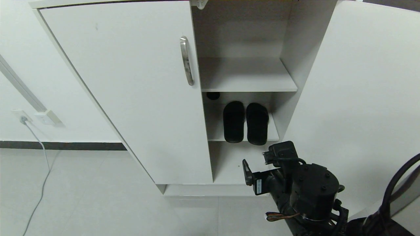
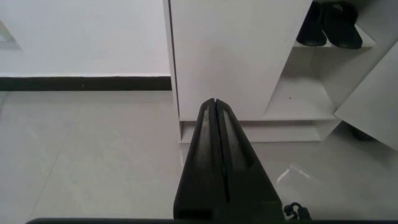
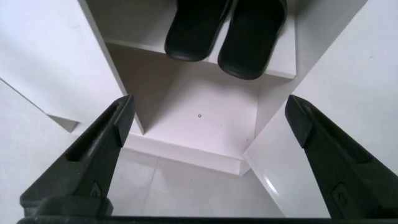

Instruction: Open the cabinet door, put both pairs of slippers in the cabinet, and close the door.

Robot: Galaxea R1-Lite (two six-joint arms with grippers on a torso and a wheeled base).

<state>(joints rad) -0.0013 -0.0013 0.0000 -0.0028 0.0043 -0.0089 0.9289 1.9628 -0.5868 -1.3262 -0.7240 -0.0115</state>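
A white cabinet [image 1: 295,42] stands against the wall with its left door [image 1: 131,91] closed and its right door [image 1: 361,98] swung wide toward the robot's right. One pair of black slippers [image 1: 234,122] lies side by side on the middle shelf [image 1: 274,132]. Their long axes run front to back, and their near ends poke just over the shelf's front lip. The right claw [image 3: 209,106] hangs wide open in front of the bottom compartment [image 1: 229,167] and holds nothing. The slippers lie above and ahead of it, deeper into the cabinet. The open door lies close on its right side. The left claw [image 2: 214,106] is pressed shut and empty. It sits farther back over the floor [image 2: 93,155], pointing at the base of the closed left door, with the slippers well off to its right. The right arm is plainly the nearer of the two to both the shelf and the open door. With one pair shelved, the task looks about half done: a second pair has yet to go in and the door is not yet shut. Whichever comes first, the move most likely falls to the right arm. Closing would mean reaching rightward to the door's edge, away from the slippers.
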